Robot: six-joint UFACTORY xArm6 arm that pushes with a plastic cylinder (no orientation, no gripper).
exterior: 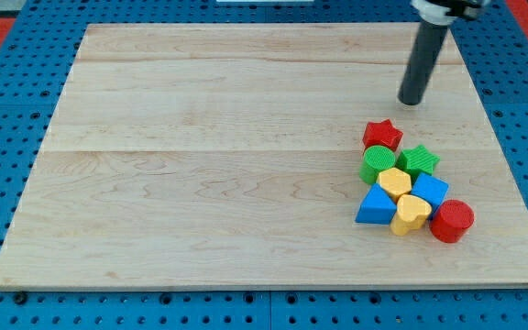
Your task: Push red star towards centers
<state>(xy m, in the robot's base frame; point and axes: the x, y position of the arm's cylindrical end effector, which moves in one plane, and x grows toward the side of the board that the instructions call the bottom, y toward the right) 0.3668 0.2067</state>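
The red star lies on the wooden board at the view's right, at the top of a tight cluster of blocks. It touches the green cylinder just below it and sits next to the green star. My tip rests on the board above and slightly right of the red star, a short gap away and not touching it.
The cluster below the red star also holds a yellow hexagon, a blue cube, a blue triangle, a yellow heart-like block and a red cylinder. The board's right edge is near.
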